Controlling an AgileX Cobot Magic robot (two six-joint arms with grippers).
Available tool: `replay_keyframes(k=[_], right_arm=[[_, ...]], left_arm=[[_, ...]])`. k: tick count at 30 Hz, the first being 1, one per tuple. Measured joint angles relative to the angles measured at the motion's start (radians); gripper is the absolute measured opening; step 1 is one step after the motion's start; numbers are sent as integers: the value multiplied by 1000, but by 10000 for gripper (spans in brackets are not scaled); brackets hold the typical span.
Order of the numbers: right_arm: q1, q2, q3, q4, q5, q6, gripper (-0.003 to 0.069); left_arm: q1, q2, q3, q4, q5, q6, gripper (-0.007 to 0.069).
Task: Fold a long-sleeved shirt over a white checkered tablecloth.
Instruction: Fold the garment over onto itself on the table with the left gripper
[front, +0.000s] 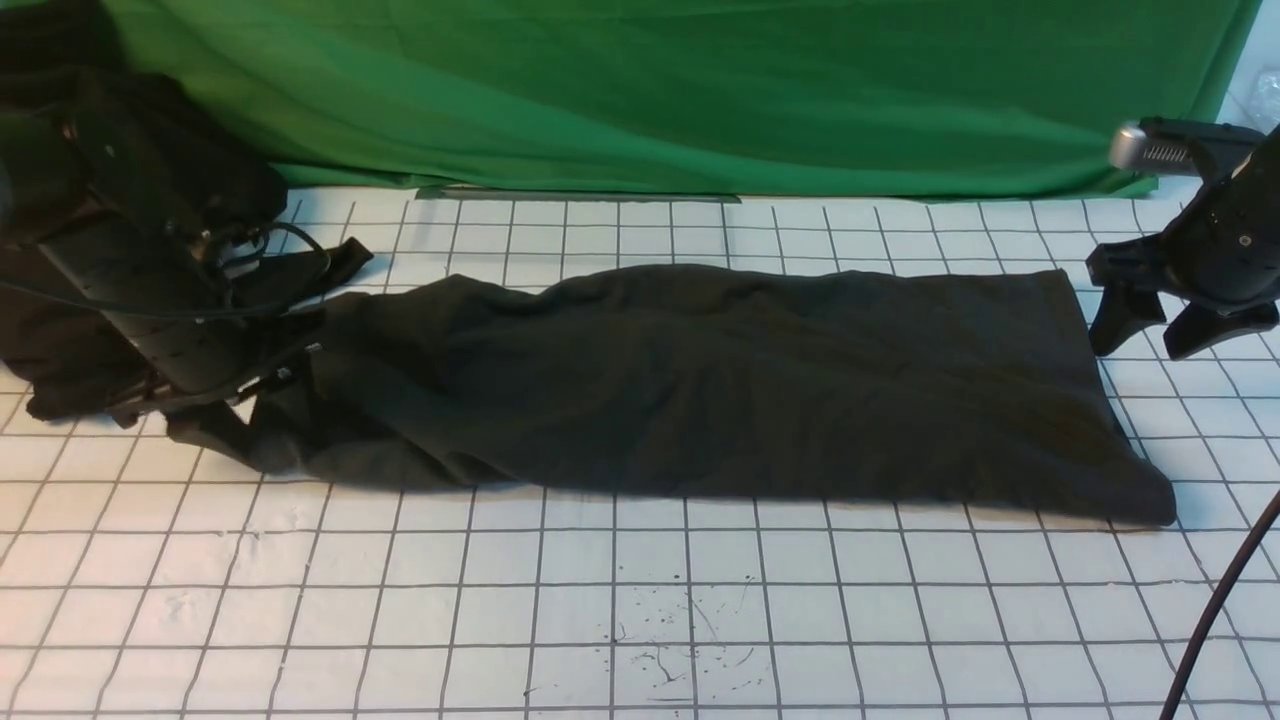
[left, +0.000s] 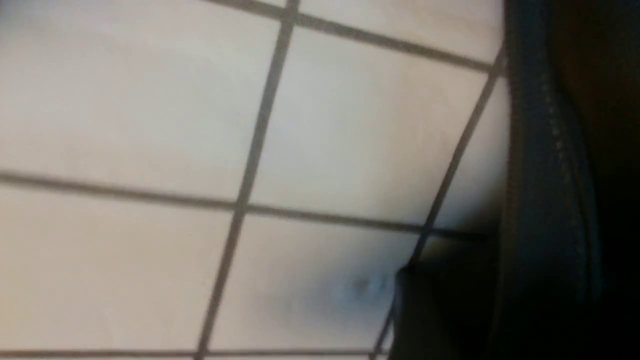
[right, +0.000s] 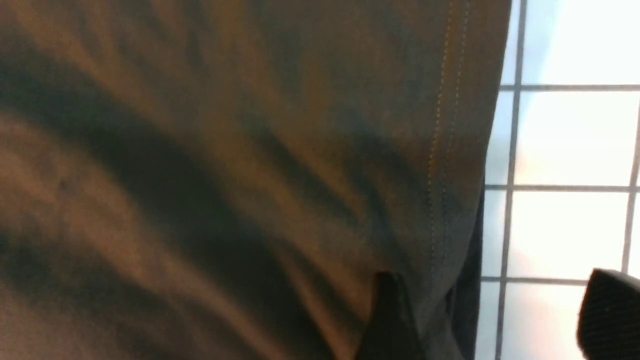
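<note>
Workspace as I see it from the operator station, read from the robot's left to its right. Far left: a heap of black cloth (front: 40, 330) lies on the white checkered tablecloth (front: 560, 600). Just beside it, the left arm (front: 140, 290) slants down to the left end of the long-sleeved shirt (front: 720, 380). The left gripper (front: 225, 395) is lost against the dark fabric, but its jaws stand open; I cannot tell whether they hold any cloth. My left wrist view gives only blurred grid squares and a stitched dark cloth edge (left: 545, 175).

Centre: the shirt lies on the tablecloth as one long band running left to right, bunched at its left end and straight-edged at its right. A green cloth (front: 650, 90) hangs behind it, and dark scuffs (front: 670, 650) mark the near squares.

Right: the right gripper (front: 1145, 340) hovers just beside the shirt's right edge, jaws spread wide, holding nothing. In the right wrist view one finger (right: 390, 320) sits over the stitched hem (right: 440, 150), the other over bare tablecloth. A black cable (front: 1220, 610) crosses the near right corner.
</note>
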Motion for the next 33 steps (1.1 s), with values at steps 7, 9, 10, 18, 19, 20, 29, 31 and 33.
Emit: replay_keyframes(k=[7,9,10,18,19,20,29,31,33], right_arm=[[-5,-8,0,-42,84,-1,205],[-18,-23,0,-47,118,-1,97],[-29,-37,1,-49,135,-1,55],[-114,-288,218,-61,117,0,-3],[-120,-304,237,-61,110,0,-4],[-134,-358,301,-61,86,0,-3],[-184,-524,492,-68,-28,0,-3],[-184,-532,497,-66,-42,0,-3],[-184,-532,498,-66,-45,0,-3]], left_arm=[[-3,-115,7,2,27,41,34],[-3,-200,7,38,54,41,34],[-3,-242,7,59,71,41,34],[-1,-459,7,124,160,42,34],[-1,-465,7,123,161,44,34],[-1,-478,7,116,165,55,34],[-52,-449,-148,28,180,104,34],[-127,-400,-280,17,198,107,34],[-206,-342,-398,9,202,107,34]])
